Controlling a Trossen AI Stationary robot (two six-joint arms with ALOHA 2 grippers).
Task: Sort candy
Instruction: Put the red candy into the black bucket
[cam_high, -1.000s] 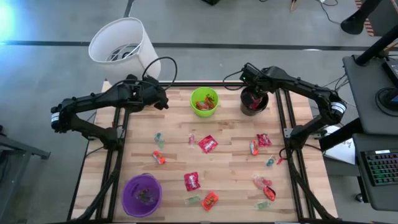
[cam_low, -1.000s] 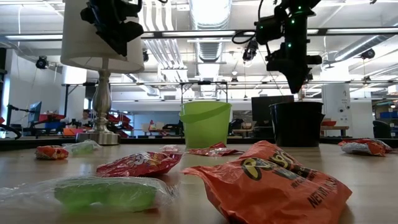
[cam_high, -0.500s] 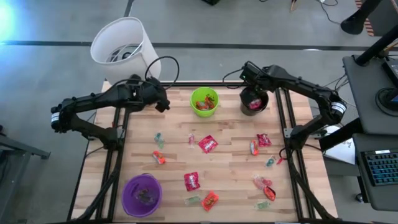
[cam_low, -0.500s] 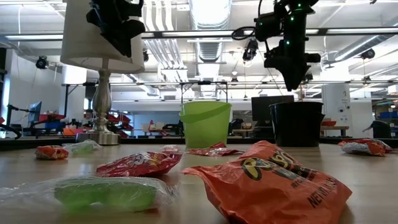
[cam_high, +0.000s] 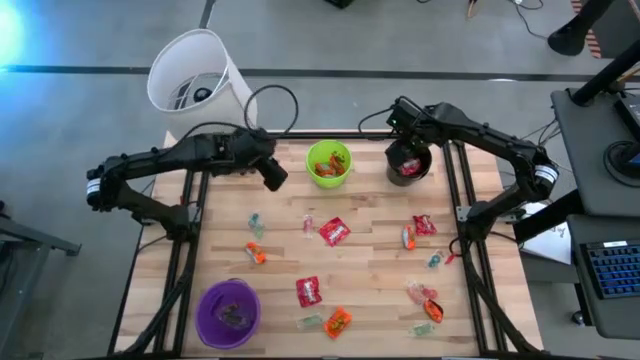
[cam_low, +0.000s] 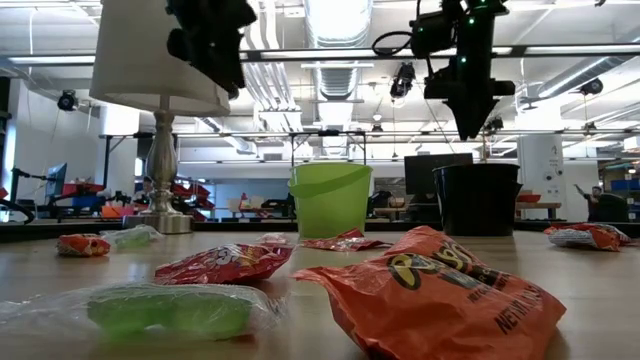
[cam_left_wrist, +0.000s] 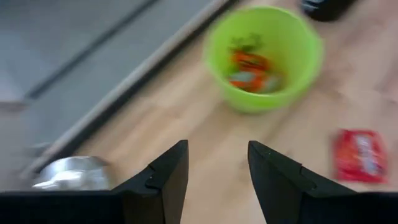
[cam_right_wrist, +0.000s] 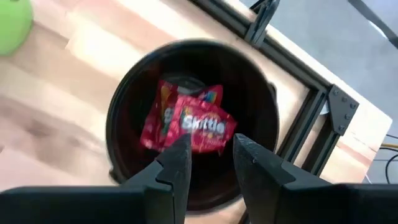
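Candy lies scattered over the wooden table: a red packet (cam_high: 335, 231), another red one (cam_high: 309, 291), an orange one (cam_high: 338, 321), and small green and pink sweets around them. More candy sits in the green cup (cam_high: 329, 163) and red packets (cam_right_wrist: 189, 124) lie in the black cup (cam_high: 408, 165). My left gripper (cam_high: 275, 175) (cam_left_wrist: 217, 144) hangs open and empty above the table, left of the green cup (cam_left_wrist: 264, 56). My right gripper (cam_high: 405, 150) (cam_right_wrist: 212, 138) is open and empty, right above the black cup (cam_right_wrist: 124, 112).
A purple cup (cam_high: 229, 313) stands at the near left of the table. A white-shaded lamp (cam_high: 195, 70) stands at the far left corner, behind the left arm. Black frame rails run along the table's sides. In the low view an orange packet (cam_low: 440, 290) lies close.
My left gripper has swung toward the table's right, closer to the green cup, and a little toward the near edge, staying open. The candy and cups have kept their places.
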